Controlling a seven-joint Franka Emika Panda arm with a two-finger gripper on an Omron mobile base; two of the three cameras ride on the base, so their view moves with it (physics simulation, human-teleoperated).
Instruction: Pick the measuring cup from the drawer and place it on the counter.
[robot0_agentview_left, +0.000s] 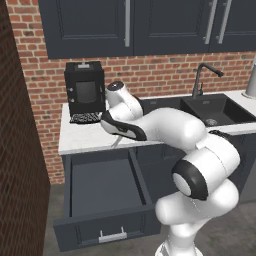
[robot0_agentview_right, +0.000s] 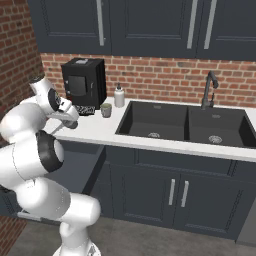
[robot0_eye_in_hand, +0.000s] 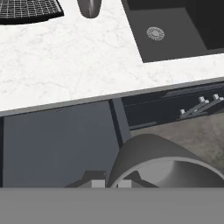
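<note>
measuring cup (robot0_eye_in_hand: 166, 168) sits right at the fingers, above the open drawer (robot0_agentview_left: 102, 187), short of the counter (robot0_eye_in_hand: 65, 65); fingers pressed tight, apparently pinching it; thin stiff metal, light, slick; handle looks the safest hold.
</note>
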